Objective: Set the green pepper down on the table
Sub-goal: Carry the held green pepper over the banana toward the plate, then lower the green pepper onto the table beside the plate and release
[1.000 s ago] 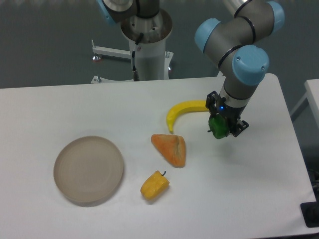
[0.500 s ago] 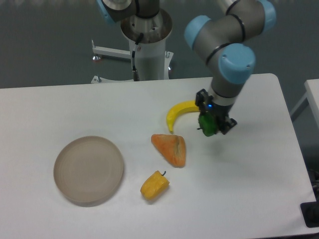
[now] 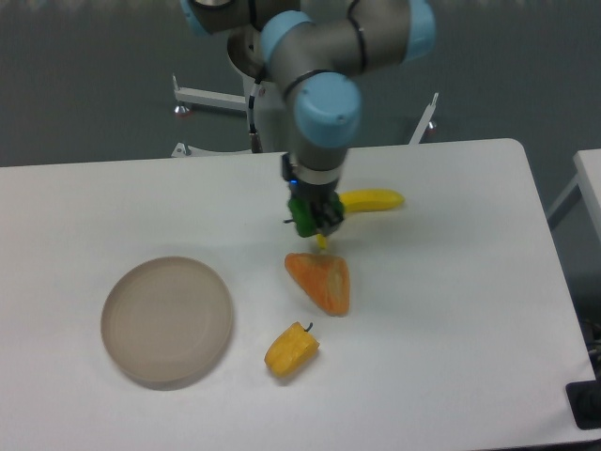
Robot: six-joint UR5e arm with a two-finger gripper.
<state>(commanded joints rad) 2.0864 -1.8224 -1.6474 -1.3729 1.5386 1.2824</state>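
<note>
Pincer (image 3: 313, 225) clamped on the green pepper (image 3: 307, 215), held above the white surface (image 3: 451, 310), over the banana (image 3: 371, 200) end, near the orange wedge (image 3: 321, 280)

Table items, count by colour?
Yellow: 2, banana and yellow pepper
Green: 1, green pepper, held in the gripper
Orange: 1, orange wedge
Beige: 1, plate
Total: 5
</note>
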